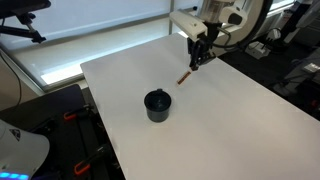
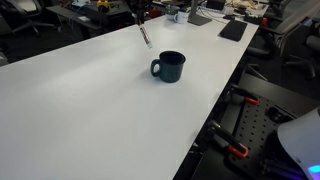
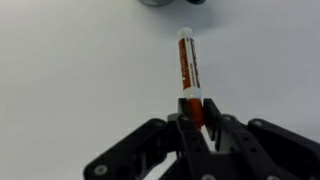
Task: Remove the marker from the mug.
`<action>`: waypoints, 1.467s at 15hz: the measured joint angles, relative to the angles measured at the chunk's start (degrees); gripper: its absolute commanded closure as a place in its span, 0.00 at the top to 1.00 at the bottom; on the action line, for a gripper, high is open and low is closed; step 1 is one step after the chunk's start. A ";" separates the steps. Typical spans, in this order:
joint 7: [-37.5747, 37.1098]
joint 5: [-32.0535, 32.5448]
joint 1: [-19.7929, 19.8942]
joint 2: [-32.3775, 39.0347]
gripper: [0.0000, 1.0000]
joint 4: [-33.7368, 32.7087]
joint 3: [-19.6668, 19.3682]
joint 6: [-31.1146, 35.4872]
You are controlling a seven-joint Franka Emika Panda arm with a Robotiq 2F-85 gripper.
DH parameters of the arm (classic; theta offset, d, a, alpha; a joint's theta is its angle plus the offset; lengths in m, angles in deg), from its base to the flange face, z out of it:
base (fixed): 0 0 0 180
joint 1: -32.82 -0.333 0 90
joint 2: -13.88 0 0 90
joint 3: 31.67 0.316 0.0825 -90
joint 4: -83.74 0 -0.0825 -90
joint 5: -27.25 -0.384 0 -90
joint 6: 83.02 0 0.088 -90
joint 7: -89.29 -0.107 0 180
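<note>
The dark mug (image 1: 157, 105) stands upright on the white table in both exterior views (image 2: 170, 66), with nothing sticking out of it. My gripper (image 1: 200, 52) is beyond the mug, away from it, and shut on the marker (image 1: 186, 74). The marker hangs tilted from the fingers with its lower tip well above the table; it also shows in an exterior view (image 2: 145, 36). In the wrist view the fingers (image 3: 196, 118) clamp the marker's red-orange end (image 3: 189, 72), and its white-tipped far end points away from me.
The white table (image 1: 230, 120) is wide, with edges near the mug's side in an exterior view (image 2: 215, 110). Office clutter, monitors and chairs lie beyond the far edge. Black frame parts with orange clamps (image 2: 235, 150) stand beside the table.
</note>
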 measured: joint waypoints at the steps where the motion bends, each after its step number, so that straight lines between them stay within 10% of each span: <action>1: -0.85 -0.75 0.28 1.30 0.05 -1.06 -0.21 0.80; 15: -15.13 -9.78 4.20 14.60 0.05 -9.95 -3.71 8.17; 22: -18.95 -14.98 6.10 19.20 0.05 -13.16 -3.81 -0.75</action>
